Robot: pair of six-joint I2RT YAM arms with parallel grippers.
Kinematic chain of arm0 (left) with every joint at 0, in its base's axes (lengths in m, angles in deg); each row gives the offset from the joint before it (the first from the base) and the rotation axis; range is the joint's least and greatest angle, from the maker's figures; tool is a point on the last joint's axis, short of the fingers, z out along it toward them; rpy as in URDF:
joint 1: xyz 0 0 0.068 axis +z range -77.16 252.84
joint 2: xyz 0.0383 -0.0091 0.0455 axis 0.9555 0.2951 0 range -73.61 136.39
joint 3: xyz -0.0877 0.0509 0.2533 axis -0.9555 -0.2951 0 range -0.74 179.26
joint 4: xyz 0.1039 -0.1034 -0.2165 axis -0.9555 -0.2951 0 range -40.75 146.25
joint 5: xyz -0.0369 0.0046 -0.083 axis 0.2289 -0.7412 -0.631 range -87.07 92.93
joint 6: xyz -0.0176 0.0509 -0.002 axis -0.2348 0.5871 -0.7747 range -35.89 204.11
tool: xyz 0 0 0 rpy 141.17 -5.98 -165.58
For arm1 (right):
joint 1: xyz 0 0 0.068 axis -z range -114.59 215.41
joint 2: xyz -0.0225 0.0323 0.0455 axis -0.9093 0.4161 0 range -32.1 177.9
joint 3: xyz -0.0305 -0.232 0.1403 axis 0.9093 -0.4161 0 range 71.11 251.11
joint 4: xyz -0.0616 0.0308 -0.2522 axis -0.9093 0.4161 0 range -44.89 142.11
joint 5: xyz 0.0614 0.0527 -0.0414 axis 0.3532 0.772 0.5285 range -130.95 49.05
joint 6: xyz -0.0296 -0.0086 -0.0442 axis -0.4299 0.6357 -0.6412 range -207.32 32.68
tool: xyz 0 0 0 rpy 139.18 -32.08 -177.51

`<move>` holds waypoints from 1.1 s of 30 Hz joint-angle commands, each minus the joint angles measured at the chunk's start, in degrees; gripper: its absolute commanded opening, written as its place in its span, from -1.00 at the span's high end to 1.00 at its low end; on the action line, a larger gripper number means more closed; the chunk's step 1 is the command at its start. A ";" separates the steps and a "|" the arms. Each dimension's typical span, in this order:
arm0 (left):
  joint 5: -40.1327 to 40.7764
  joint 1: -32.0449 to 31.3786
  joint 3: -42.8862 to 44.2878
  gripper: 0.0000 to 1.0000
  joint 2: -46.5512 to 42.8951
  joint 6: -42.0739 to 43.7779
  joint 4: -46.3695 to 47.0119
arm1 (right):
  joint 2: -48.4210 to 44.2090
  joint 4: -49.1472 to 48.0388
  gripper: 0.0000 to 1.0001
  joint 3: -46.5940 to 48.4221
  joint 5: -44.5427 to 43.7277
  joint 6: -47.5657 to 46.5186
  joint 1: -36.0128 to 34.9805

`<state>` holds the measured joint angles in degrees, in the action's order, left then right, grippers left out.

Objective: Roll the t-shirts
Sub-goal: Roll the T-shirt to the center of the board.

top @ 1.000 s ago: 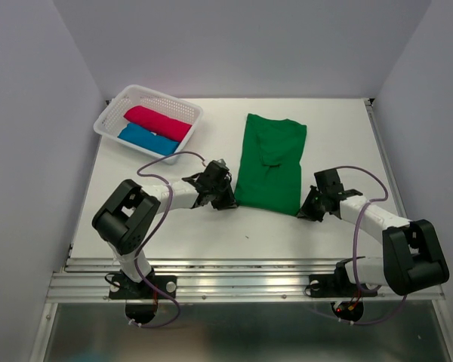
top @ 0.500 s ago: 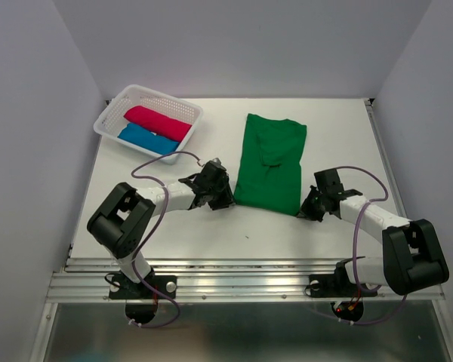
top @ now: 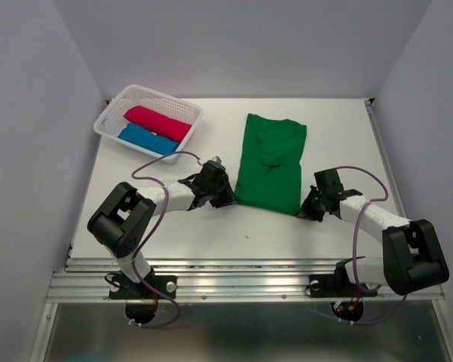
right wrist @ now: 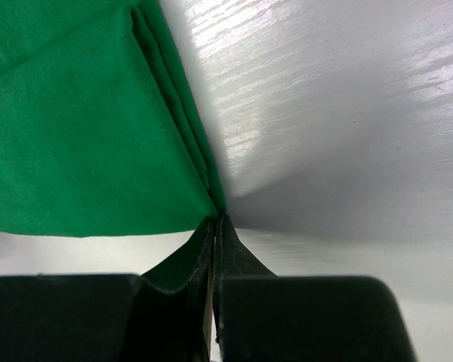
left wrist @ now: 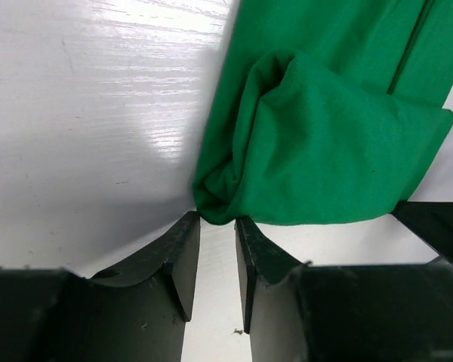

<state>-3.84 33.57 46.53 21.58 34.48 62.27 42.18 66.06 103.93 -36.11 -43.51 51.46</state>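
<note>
1. Sitting at the near-left corner of the green t-shirt [top: 272,162]: left gripper [left wrist: 217,222], jaws slightly parted, bunched cloth at the tips, none between.
2. Right gripper [right wrist: 215,220] at its near-right corner, pressed together, tips touching the folded edge. Can't tell if cloth is caught.
3. Shirt lies flat, folded long. White table [top: 340,136] shows along both its long edges.
4. Crimson-pink t-shirt [top: 157,122] and blue t-shirt [top: 147,139] sit rolled in the basket [top: 117,105], far-left of the green one, well apart.

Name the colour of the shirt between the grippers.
Deep green t-shirt; best in the top external view.
</note>
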 commanded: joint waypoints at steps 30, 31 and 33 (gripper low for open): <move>-8.00 -0.81 -3.23 1.00 -4.67 -0.56 -5.14 | -8.80 8.49 0.99 2.78 -1.95 0.22 -0.46; -8.26 -1.16 -3.58 1.00 -5.02 -0.65 -5.40 | -9.59 9.19 0.99 2.43 -1.77 0.39 -0.46; -8.26 -2.47 -4.46 1.00 -6.07 -1.00 -5.93 | -12.21 10.07 0.99 1.29 -1.59 0.48 -0.46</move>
<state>-10.61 32.94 43.71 18.92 33.00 59.41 33.90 73.01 105.16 -37.33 -43.51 51.46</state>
